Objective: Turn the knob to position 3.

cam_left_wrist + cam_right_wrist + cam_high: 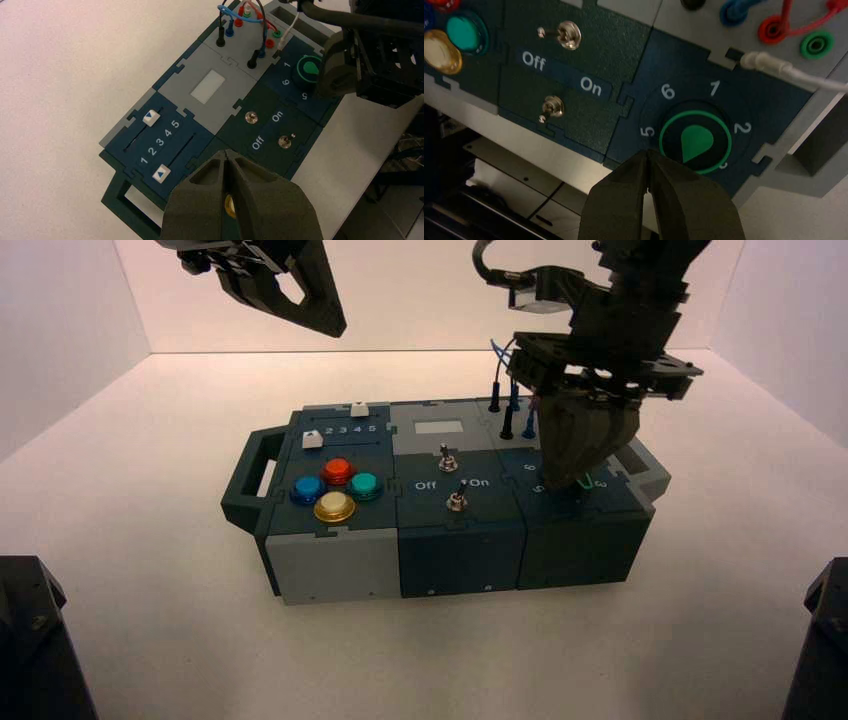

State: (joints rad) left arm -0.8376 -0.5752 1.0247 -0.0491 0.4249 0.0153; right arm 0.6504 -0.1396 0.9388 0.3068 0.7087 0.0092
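- Right gripper (647,152) above the front right panel of the box (460,570), tips near the knob, with fingers pressed together and nothing between them.
- Left gripper (226,152) idle in the air over the left part of the box, fingers likewise closed and empty.
- On the dark teal dial panel (649,85) at the front right: the knob (696,140), dark green with bright green top and rim, pointer tip turned between "5" (647,131) and the partly hidden "3" (723,165).
- Around the dial, also in white: "6" (668,91), "1" (715,88) and "2" (742,128).
- On the middle panel, beside two metal toggle switches (569,35): "Off" (533,61) and "On" (590,86).
- On the left panel, in a straight row: "1 2 3 4 5" (160,142), between two white sliders (151,118) marked with blue triangles, one near "4", the other near "1".
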